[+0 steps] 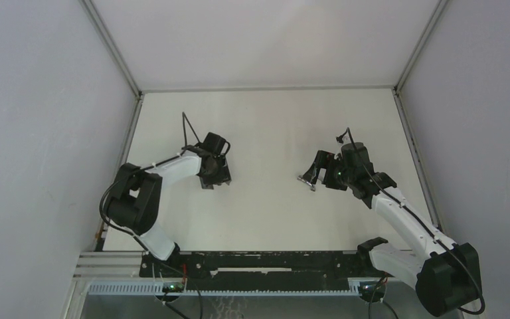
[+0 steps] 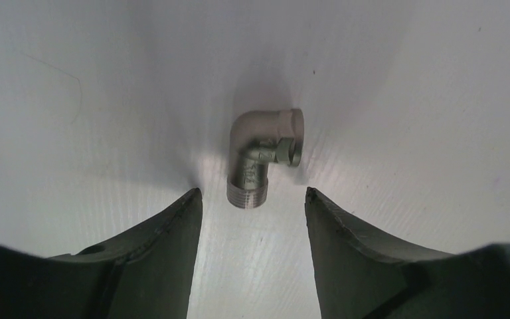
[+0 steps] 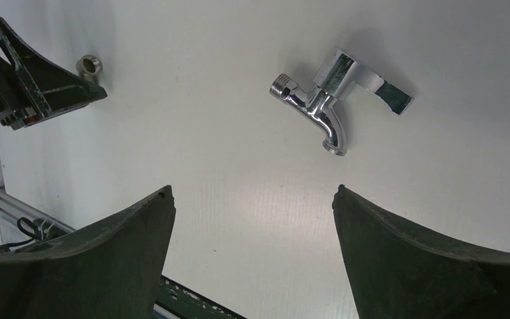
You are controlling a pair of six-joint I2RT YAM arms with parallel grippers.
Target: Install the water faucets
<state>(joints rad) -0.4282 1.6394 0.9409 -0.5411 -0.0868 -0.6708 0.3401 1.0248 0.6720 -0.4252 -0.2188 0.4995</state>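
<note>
White tabletop (image 3: pixel 239 166), matte threaded elbow (image 2: pixel 260 159), chrome lever faucet (image 3: pixel 335 100). Elbow's stamp is too blurry, maybe digits. Both left gripper (image 1: pixel 216 181) and right gripper (image 3: pixel 252 193) gape, empty.

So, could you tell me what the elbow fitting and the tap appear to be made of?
The elbow fitting looks like metal, possibly cast steel: dull grey, grainy surface, cut threads at one end. The tap looks like chrome-plated metal: mirror-bright, with sharp reflections on lever and spout.
</note>
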